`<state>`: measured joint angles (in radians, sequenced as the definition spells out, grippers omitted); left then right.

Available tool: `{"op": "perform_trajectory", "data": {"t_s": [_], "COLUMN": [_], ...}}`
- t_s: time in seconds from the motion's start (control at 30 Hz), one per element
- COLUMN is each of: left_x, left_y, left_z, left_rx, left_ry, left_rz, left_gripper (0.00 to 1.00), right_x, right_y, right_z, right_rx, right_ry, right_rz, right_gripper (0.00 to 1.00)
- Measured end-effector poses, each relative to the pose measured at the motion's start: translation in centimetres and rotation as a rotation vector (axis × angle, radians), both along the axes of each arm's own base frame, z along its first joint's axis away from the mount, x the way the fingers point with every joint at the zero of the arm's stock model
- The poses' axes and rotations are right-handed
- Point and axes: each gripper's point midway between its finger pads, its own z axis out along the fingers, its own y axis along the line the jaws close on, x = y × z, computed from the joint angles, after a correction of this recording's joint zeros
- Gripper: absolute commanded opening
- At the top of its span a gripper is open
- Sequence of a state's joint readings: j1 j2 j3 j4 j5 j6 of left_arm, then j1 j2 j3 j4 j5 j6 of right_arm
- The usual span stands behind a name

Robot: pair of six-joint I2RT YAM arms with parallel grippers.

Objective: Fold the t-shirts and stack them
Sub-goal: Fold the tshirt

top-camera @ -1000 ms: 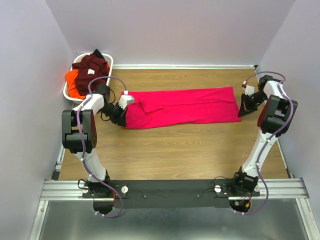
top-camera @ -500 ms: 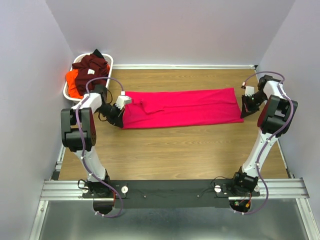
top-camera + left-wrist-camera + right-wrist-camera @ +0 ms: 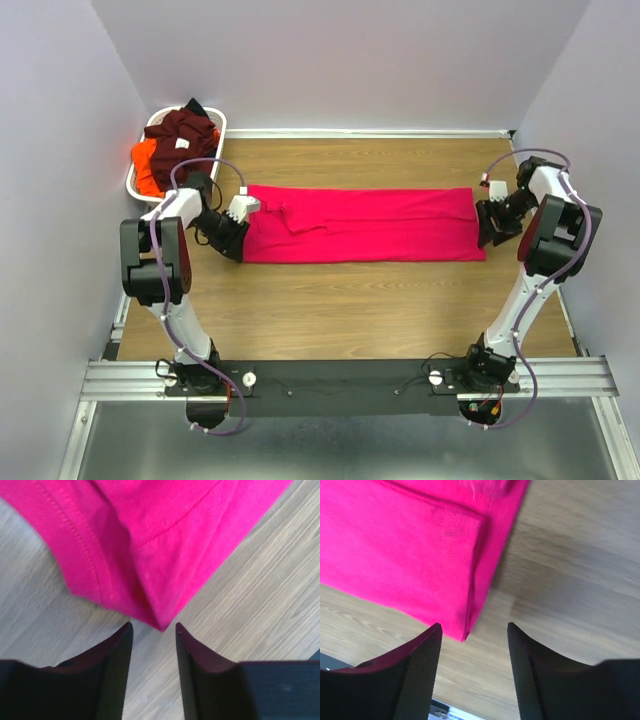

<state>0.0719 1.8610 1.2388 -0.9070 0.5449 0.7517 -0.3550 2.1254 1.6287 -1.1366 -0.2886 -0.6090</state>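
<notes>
- where the table (image 3: 350,300) meets the far-left corner, at about ten o'clock in the overhead view, stands a white oval basket (image 3: 223,128).
- inside it a dark maroon t-shirt (image 3: 185,130) lies heaped on top, and an orange t-shirt (image 3: 147,165) spills over the basket's seven o'clock rim; a bit of black cloth (image 3: 193,104) pokes up at its twelve o'clock edge.
- the pinkish-red t-shirt (image 3: 360,225) is outside the basket, laid flat on the wood as a long band running from nine o'clock to three o'clock across the middle of the table.
- the left gripper (image 3: 152,627) sits at the band's nine o'clock end, jaws parted and released; a corner of the cloth points into the gap, with nothing clamped.
- the right gripper (image 3: 474,627) sits at the three o'clock end, jaws apart and released; the hemmed corner lies just ahead of its fingers, on bare wood.
</notes>
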Motion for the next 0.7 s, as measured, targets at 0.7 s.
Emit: {"op": "perform_trajectory", "data": {"t_s": [0.7], "left_x": [2.3], "left_y": [-7.7], "left_z": [2.3], "left_rx": [-0.016], "left_ry": [-0.06], "left_rz": [0.02], "left_gripper": [0.08], "right_x": [9.2], "right_y": [7.9], "right_z": [2.0], "right_rx": [-0.041], "right_ry": [-0.165], "right_rz": [0.154], "right_gripper": [0.3]}}
